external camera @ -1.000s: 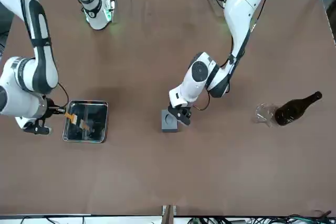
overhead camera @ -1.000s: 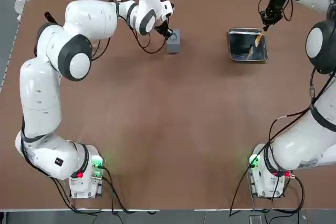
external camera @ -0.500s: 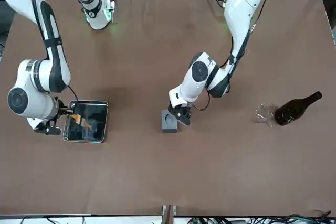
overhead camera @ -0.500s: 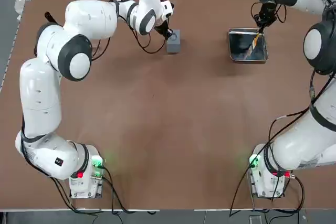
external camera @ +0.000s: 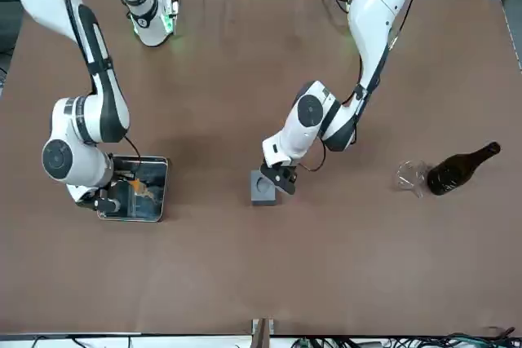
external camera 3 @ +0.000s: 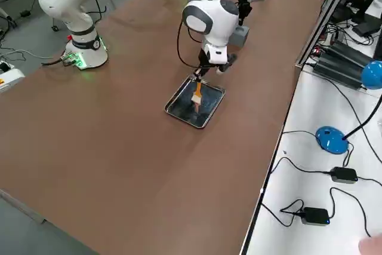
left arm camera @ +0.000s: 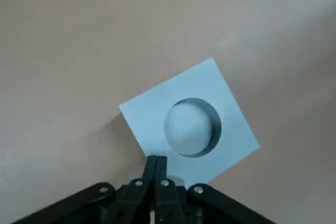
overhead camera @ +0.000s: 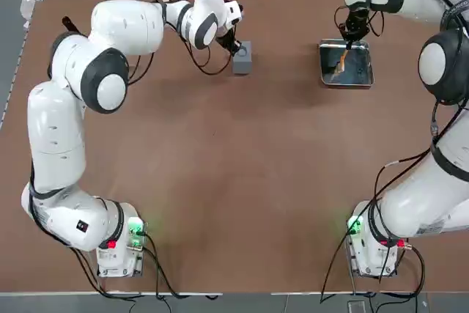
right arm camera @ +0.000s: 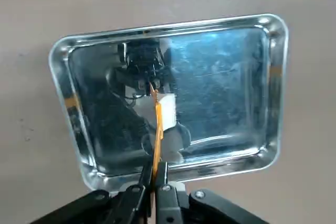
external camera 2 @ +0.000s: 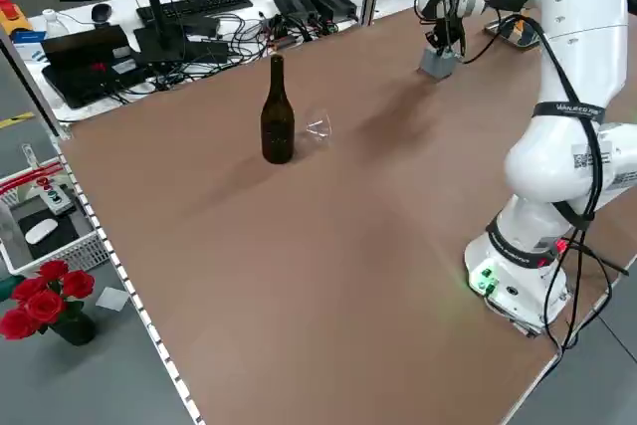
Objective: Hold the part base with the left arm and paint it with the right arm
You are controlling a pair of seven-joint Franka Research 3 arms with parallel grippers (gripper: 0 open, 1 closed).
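Heads up: your right gripper [right arm camera: 155, 179] was clamped on the thin orange-handled brush [right arm camera: 157, 124] over the shiny metal tray [right arm camera: 273, 85]; that grip could twist. Left gripper [left arm camera: 155, 167], fingers together, only pressed the small grey cube-like block [left arm camera: 189, 114], so it could skid.

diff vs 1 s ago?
The right gripper swung in from outside the tray to over its edge, carrying the orange-handled brush so its bristles now hang over the tray floor. Unchanged: left gripper against the part base, bottle, glass.
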